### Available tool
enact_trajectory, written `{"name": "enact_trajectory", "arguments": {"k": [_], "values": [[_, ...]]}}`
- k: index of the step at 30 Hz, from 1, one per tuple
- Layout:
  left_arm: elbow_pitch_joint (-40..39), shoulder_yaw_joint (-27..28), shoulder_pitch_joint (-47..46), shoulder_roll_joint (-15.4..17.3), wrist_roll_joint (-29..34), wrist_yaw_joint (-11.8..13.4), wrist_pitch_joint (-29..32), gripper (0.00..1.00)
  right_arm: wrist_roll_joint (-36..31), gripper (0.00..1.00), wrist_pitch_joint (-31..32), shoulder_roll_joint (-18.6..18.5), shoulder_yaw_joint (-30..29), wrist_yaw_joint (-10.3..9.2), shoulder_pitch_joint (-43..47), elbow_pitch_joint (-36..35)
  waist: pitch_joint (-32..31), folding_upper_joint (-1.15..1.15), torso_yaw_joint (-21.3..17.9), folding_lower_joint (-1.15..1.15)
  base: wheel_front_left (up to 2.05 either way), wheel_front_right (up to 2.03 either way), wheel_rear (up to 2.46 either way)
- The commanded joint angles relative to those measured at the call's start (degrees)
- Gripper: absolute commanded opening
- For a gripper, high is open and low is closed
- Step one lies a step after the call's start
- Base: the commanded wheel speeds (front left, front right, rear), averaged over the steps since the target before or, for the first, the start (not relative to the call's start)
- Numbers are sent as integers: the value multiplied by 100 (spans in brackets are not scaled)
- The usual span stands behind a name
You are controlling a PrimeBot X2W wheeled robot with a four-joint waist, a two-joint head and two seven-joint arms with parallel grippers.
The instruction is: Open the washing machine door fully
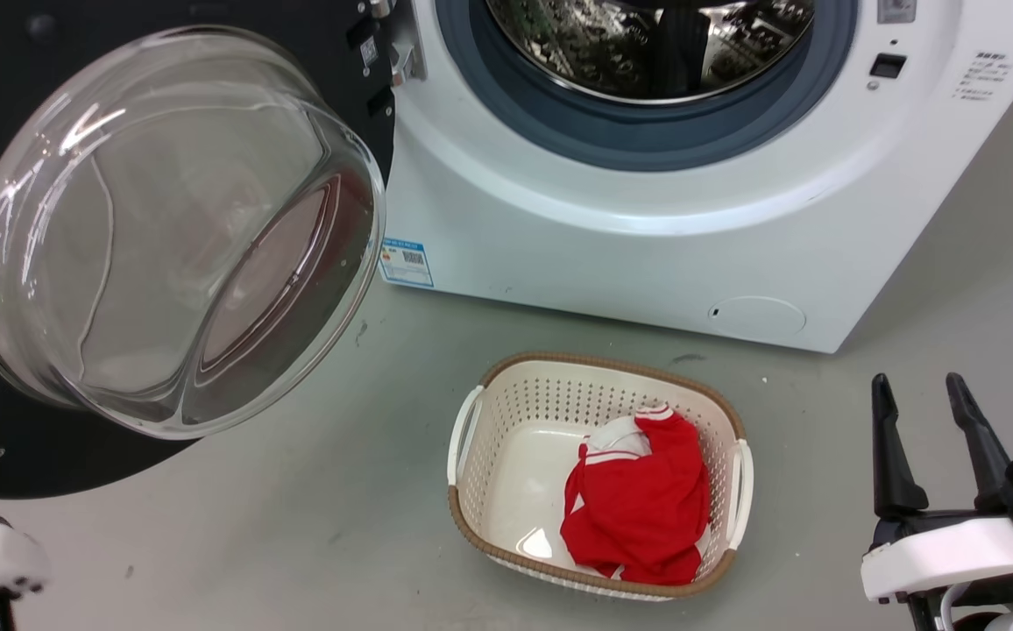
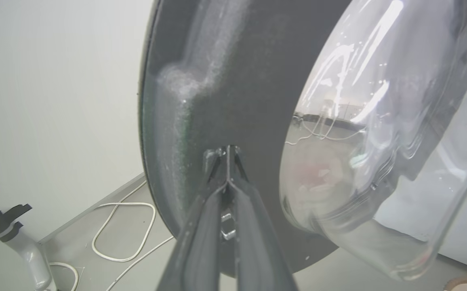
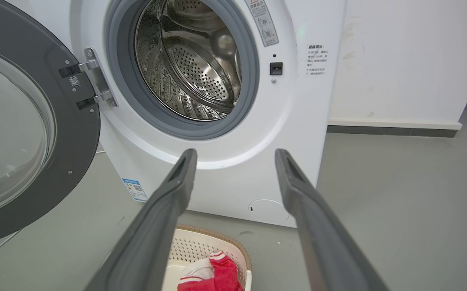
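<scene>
The washing machine door [image 1: 33, 464] stands swung out to the left of the white machine [image 1: 603, 254], its clear glass bowl [image 1: 165, 228] bulging toward me and its metal hinge [image 3: 96, 81] stretched out. In the left wrist view my left gripper [image 2: 227, 184] is shut, its tips meeting the door's glossy black rim [image 2: 237, 81] beside the glass bowl [image 2: 379, 141]. A small metal latch shows just behind the fingers. My right gripper [image 1: 923, 390] is open and holds nothing, low at the right, well clear of the door. Its fingers [image 3: 177, 182] point at the machine's front below the steel drum [image 3: 193, 64].
A cream basket [image 1: 612, 361] with a red and white garment [image 1: 638, 508] sits on the grey floor in front of the machine. White cable [image 2: 124, 230] lies on the floor by the wall behind the door, near a grey stand [image 2: 11, 234].
</scene>
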Motion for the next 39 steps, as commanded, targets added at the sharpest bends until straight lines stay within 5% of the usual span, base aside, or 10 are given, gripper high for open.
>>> {"name": "enact_trajectory", "arguments": {"k": [1, 13, 15, 16, 39], "values": [[-48, -14, 67, -47, 44, 31, -20, 0, 5, 100, -39, 10, 12, -4, 33, 13, -69, 0, -32, -1, 0, 0, 0], [-1393, -432, 1084, -812, 563, 59, -40, 4, 71, 100, -108, 10, 196, -4, 194, 273, -584, 0, -163, -1, 0, 0, 0], [-1484, -535, 1169, -932, 646, 59, -42, 87, 75, 100, -109, 9, 217, -4, 235, 293, -648, 0, -201, -1, 0, 0, 0], [-1539, -575, 1194, -983, 707, 59, -42, 100, 77, 100, -110, 10, 229, -4, 241, 293, -671, 0, -221, -1, 0, 0, 0], [-934, -1377, -3, -1727, 1416, -724, -42, 100, -64, 100, -42, 9, 173, -4, 169, 213, -855, 0, -1055, -1, 0, 0, 0]]}}
